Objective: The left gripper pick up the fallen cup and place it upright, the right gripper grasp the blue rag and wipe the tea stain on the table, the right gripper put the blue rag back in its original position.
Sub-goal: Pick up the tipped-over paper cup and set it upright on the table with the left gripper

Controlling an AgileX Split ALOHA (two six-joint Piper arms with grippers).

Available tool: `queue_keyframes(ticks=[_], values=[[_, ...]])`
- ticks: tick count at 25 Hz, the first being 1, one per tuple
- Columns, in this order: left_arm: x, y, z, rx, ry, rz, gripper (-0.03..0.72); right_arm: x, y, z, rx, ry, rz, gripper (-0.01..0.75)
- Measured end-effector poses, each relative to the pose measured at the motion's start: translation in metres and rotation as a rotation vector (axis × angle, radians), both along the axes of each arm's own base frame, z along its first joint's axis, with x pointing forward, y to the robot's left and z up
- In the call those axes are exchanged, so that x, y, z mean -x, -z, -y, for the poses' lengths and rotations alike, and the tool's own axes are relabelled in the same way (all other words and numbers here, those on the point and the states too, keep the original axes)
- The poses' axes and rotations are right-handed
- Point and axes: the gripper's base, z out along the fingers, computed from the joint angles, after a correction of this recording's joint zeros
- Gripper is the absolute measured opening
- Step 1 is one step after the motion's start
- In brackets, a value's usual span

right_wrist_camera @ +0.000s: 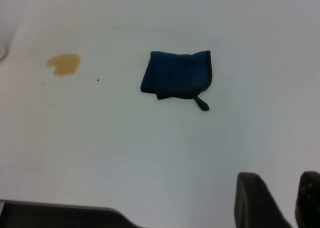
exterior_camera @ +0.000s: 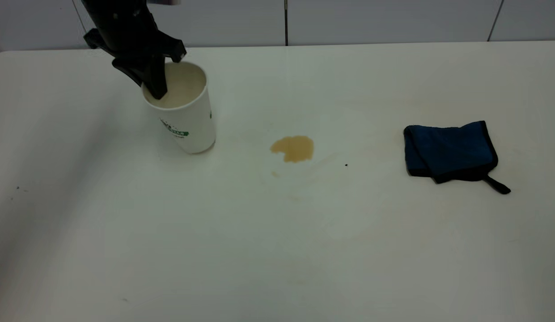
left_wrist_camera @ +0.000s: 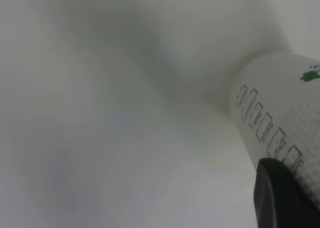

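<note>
The white paper cup [exterior_camera: 188, 120] with a green logo stands on the table [exterior_camera: 277, 250] at the back left, leaning slightly, its mouth up. My left gripper [exterior_camera: 154, 87] is shut on its rim, one dark finger inside the cup. In the left wrist view the cup wall [left_wrist_camera: 280, 108] shows beside one finger [left_wrist_camera: 280, 200]. The light-brown tea stain [exterior_camera: 294, 148] lies mid-table, to the right of the cup. The blue rag [exterior_camera: 449, 151] lies folded at the right. My right gripper [right_wrist_camera: 280, 190] hangs above the table, well away from the rag [right_wrist_camera: 177, 74] and the stain [right_wrist_camera: 64, 63], slightly open and empty.
Faint yellowish smears ring the stain, and a tiny dark speck [exterior_camera: 346, 165] lies to its right. The rag's black loop tab [exterior_camera: 498, 184] points toward the front right. A grey wall runs behind the table's far edge.
</note>
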Motion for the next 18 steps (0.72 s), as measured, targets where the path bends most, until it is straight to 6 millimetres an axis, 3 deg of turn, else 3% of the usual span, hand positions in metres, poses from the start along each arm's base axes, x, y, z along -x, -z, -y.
queue_keyframes(ticks=[7, 10, 18], values=[[-0.0002, 0.0045, 0.0019, 0.009, -0.005, -0.006, 0.020, 0.0000, 0.0000, 0.0000, 0.000, 0.000, 0.000, 0.240], [-0.0002, 0.0045, 0.0019, 0.009, -0.003, -0.005, 0.069, 0.0000, 0.0000, 0.0000, 0.000, 0.000, 0.000, 0.240], [-0.0036, 0.0034, 0.0025, 0.016, -0.006, 0.030, 0.384, 0.0000, 0.0000, 0.0000, 0.000, 0.000, 0.000, 0.240]])
